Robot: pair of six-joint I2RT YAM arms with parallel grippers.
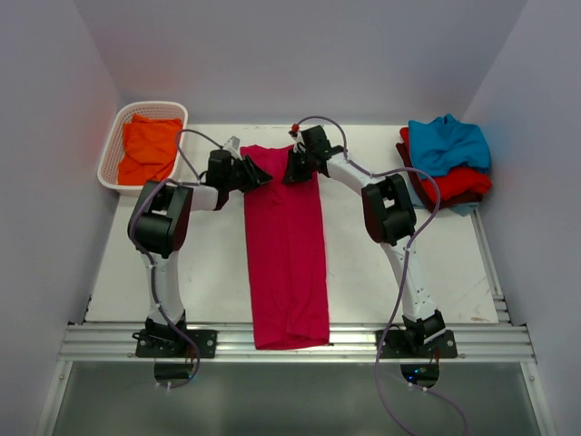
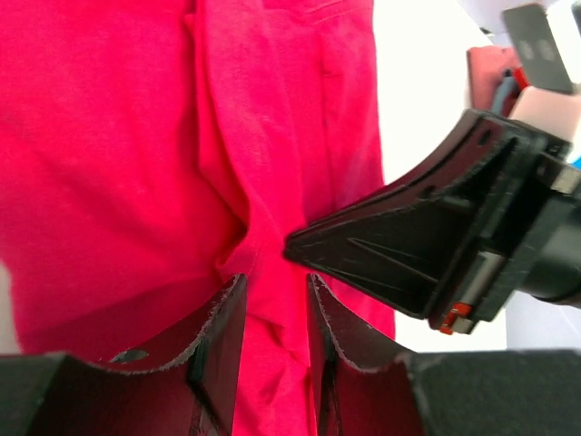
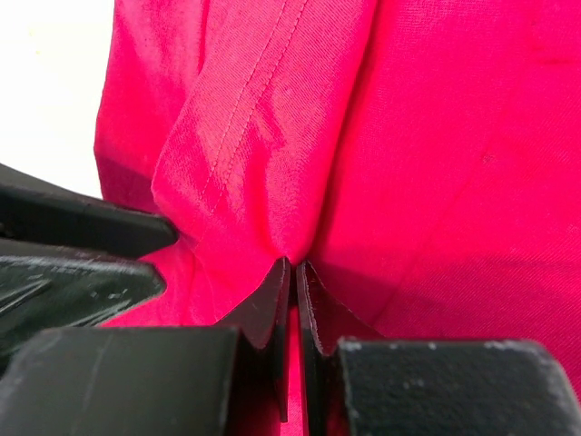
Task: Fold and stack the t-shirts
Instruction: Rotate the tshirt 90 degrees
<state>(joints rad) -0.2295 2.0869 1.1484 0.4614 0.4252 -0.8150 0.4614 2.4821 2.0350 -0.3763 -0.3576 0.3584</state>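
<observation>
A crimson-pink t-shirt (image 1: pixel 286 263) lies in a long narrow strip down the middle of the table, its near end at the front edge. Both grippers meet at its far end. My right gripper (image 3: pixel 292 263) is shut on a puckered fold of the cloth (image 3: pixel 263 163); from above it sits at the strip's far right corner (image 1: pixel 292 173). My left gripper (image 2: pixel 277 280) is at the far left corner (image 1: pixel 257 174), jaws a little apart with crimson cloth (image 2: pixel 109 136) running between them. The right gripper's black fingers (image 2: pixel 408 245) cross just beyond its tips.
A white lattice basket (image 1: pixel 113 145) at the far left holds an orange t-shirt (image 1: pixel 150 145). At the far right lies a loose pile: a teal-blue t-shirt (image 1: pixel 445 145) on a red one (image 1: pixel 463 182) and a maroon one (image 1: pixel 427 193). An aluminium rail (image 1: pixel 290 341) runs along the near edge.
</observation>
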